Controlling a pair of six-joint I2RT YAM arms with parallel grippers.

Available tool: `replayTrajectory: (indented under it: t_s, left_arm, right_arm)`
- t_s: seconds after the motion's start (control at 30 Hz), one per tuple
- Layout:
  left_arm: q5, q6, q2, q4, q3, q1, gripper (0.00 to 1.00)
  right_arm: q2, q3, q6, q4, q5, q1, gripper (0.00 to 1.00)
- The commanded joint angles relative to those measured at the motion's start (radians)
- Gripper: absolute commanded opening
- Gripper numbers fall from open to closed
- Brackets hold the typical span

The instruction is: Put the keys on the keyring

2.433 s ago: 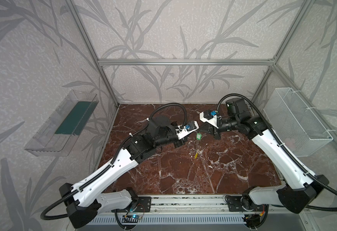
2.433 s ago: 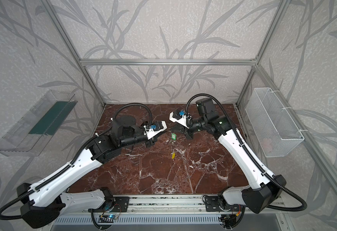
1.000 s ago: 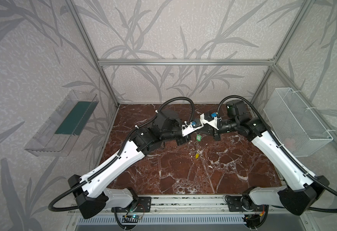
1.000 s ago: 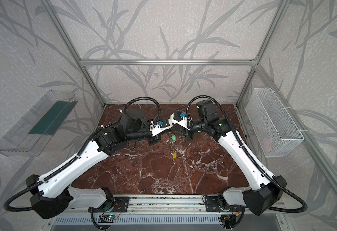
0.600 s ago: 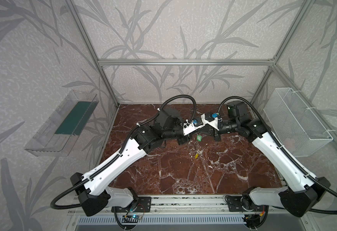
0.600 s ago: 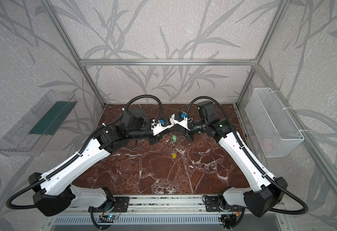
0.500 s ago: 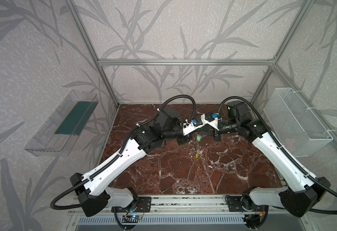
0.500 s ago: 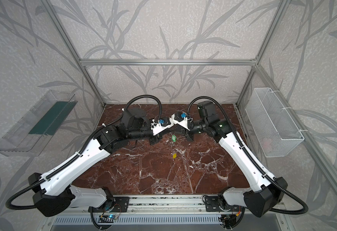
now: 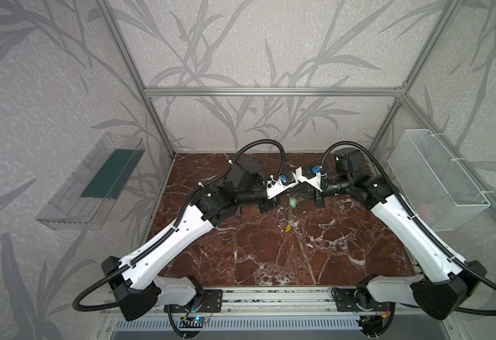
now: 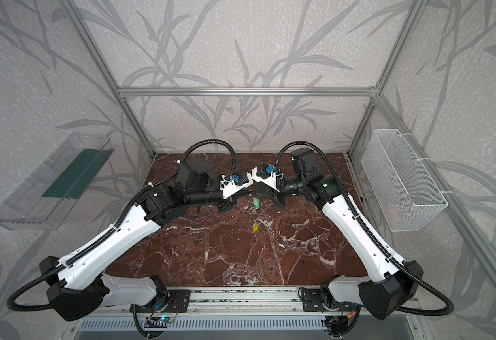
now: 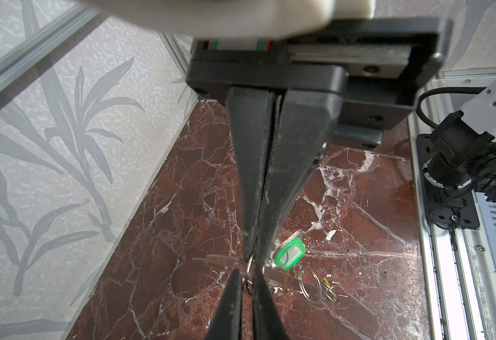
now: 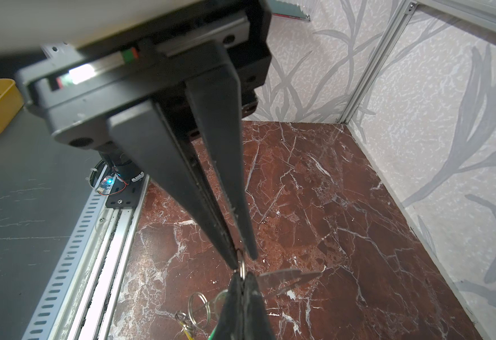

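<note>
Meeting leaf-patterned walls (image 9: pixel 255 53), veined red-brown marble tabletop (image 9: pixel 270 253).

readable text: none in any view
green key tag (image 11: pixel 288 253): pale insert, any writing too small to tell
yellow key tag (image 9: pixel 288 228): too small to tell

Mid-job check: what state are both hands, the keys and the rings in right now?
left hand: shut on the small ring, above the floor.
right hand: slightly open around the same small ring, tips meeting the left's.
small ring: pinched by the left hand only.
key: sticking out sideways by the small ring.
green tag: dangling near the tips, ungripped.
yellow tag: dangling below the hands.
large ring: dangling below the hands.
</note>
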Motion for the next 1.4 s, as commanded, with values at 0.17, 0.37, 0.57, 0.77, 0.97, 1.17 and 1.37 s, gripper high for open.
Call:
replayTrajectory:
  t_s: [0.17, 0.37, 0.57, 0.77, 0.97, 1.17, 1.37]
  left_arm:
    - [0.024, 0.024, 0.017, -0.085, -0.003, 0.005, 0.08]
    - [0.04, 0.028, 0.024, -0.095, 0.0, 0.005, 0.06]
    - [0.048, 0.03, 0.037, -0.11, 0.007, 0.004, 0.0]
    - [0.033, 0.017, 0.021, -0.084, -0.019, 0.005, 0.0]
    - [-0.011, -0.07, -0.018, 0.059, -0.097, 0.005, 0.0]
    - [-0.073, -0.185, -0.065, 0.245, -0.197, 0.005, 0.0]
    - [-0.14, -0.258, -0.104, 0.378, -0.269, 0.005, 0.0]
  right_arm:
    - [-0.041, 0.009, 0.004, 0.04, -0.055, 0.01, 0.0]
    - [-0.044, 0.005, 0.014, 0.053, -0.065, 0.011, 0.0]
    - [-0.053, -0.014, 0.034, 0.085, -0.076, 0.01, 0.0]
    - [-0.06, -0.032, 0.066, 0.113, -0.076, 0.002, 0.0]
    - [-0.07, -0.078, 0.162, 0.206, -0.049, 0.002, 0.0]
    - [-0.073, -0.092, 0.221, 0.24, -0.008, 0.002, 0.01]
    - [-0.084, -0.098, 0.246, 0.251, 0.034, 0.002, 0.1]
